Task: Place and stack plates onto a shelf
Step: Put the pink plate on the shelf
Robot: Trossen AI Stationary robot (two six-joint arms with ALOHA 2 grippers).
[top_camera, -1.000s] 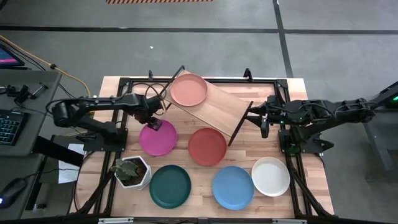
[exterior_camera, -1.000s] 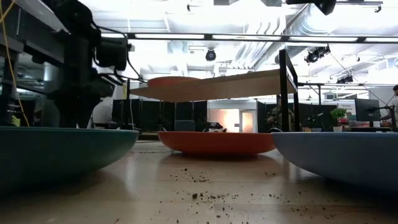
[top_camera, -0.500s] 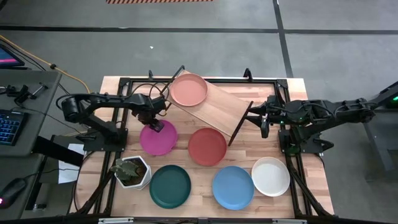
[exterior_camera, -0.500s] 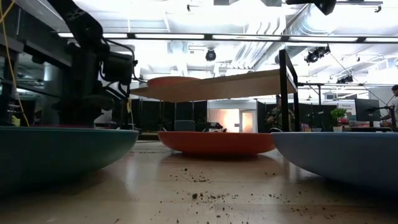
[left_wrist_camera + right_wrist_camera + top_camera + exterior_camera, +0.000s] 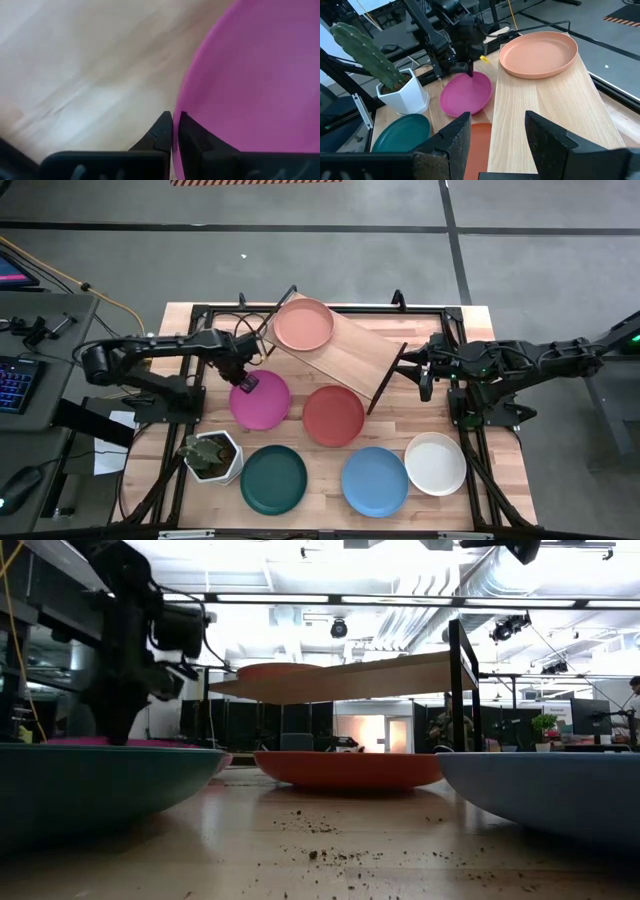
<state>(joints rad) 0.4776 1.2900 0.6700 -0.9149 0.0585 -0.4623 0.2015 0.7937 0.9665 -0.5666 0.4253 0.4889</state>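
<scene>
- The left hand [image 5: 246, 380] is pinched narrow on the rim of the round matte magenta plate [image 5: 260, 400]; in the left wrist view its two dark fingers [image 5: 162, 131] stand on either side of that rim, one outside, one over the plate's inner face.
- From the hand, the magenta plate spreads toward 5 o'clock in the high view; the grip sits on its rim at about 11 o'clock.
- In the right wrist view the gripped edge of the magenta plate [image 5: 466, 93] looks raised and the plate tilted, though whether its far edge touches the surface I cannot tell.
- The relation that counts: the rectangular light wood shelf on thin black wire legs [image 5: 345, 352] lies toward 2 o'clock from the left hand, near it, its long axis running from 10 to 4 o'clock.
- A round peach plate [image 5: 303, 324] already sits on the shelf's 10 o'clock end, the end nearest this hand; the rest of the board is bare.
- The left arm is clearly nearer the magenta plate, so the carry is judged to be its job.
- The right hand [image 5: 422, 370] waits with fingers partly open at the shelf's 4 o'clock end, holding nothing.
- Red [image 5: 333, 415], dark green [image 5: 273, 479], blue [image 5: 375, 481] and white [image 5: 435, 463] round plates lie on the wooden surface [image 5: 320, 480].
</scene>
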